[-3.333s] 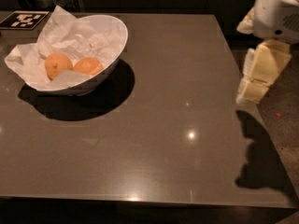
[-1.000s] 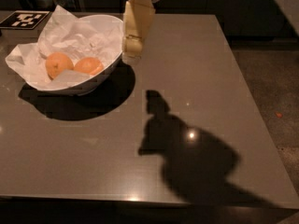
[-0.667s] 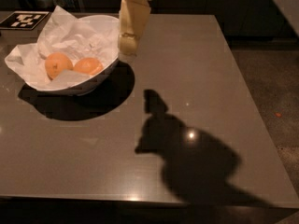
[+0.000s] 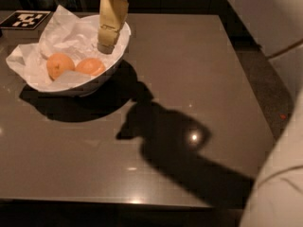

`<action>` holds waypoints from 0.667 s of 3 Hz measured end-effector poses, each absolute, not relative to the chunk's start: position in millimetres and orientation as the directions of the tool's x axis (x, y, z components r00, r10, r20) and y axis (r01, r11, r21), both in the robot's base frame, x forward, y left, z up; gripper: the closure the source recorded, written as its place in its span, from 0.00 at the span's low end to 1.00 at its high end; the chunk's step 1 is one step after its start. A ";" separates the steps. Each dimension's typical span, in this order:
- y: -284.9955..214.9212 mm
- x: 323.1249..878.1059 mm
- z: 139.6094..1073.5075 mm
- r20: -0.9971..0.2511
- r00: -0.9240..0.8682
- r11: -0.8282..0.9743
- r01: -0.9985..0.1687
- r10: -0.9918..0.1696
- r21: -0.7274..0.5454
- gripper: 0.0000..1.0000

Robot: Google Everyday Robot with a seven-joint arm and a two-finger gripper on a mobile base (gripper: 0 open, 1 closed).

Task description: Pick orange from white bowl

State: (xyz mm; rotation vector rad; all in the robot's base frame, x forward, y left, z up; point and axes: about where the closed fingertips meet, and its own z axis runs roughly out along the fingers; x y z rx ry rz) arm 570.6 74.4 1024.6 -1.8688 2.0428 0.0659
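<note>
- A black-and-white printed marker (image 4: 23, 19) lies flat at the far left corner of the table (image 4: 199, 70).
- The white bowl (image 4: 102, 79) stands on the far left part of the table, near the marker but apart from it.
- Crumpled white paper (image 4: 71, 37) lines the bowl and spills over its left and far rim.
- 2 round fruits lie side by side on the paper in the near half of the bowl, touching or almost touching.
- The left one is a paler yellow-orange fruit (image 4: 60, 65) with a small dark dimple facing the camera.
- The right one is the orange (image 4: 90, 66), deeper in colour, resting against the near right slope of the bowl.
- The gripper (image 4: 107, 44) comes down from the top edge, cream-coloured and close to upright, over the far right part of the bowl.
- Its tip hangs well above the rim, just beyond and slightly right of the orange, and holds nothing.
- It is set wide, and the tip does not touch the paper.
- A dark shadow of the bowl (image 4: 85, 105) spreads on the table to the near side.
- A larger shadow of the arm (image 4: 175, 150) runs from it toward the near right.
- 1 bright spot of glare (image 4: 193, 137) sits inside that shadow.
- A pale, blurred shape (image 4: 279, 183) fills the near right corner.
</note>
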 end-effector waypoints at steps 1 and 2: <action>80.5 575.8 1028.4 -0.325 -0.052 0.132 -0.964 -0.944 -0.229 0.00; 86.1 585.0 1023.0 -0.365 -0.098 0.183 -0.961 -0.926 -0.206 0.00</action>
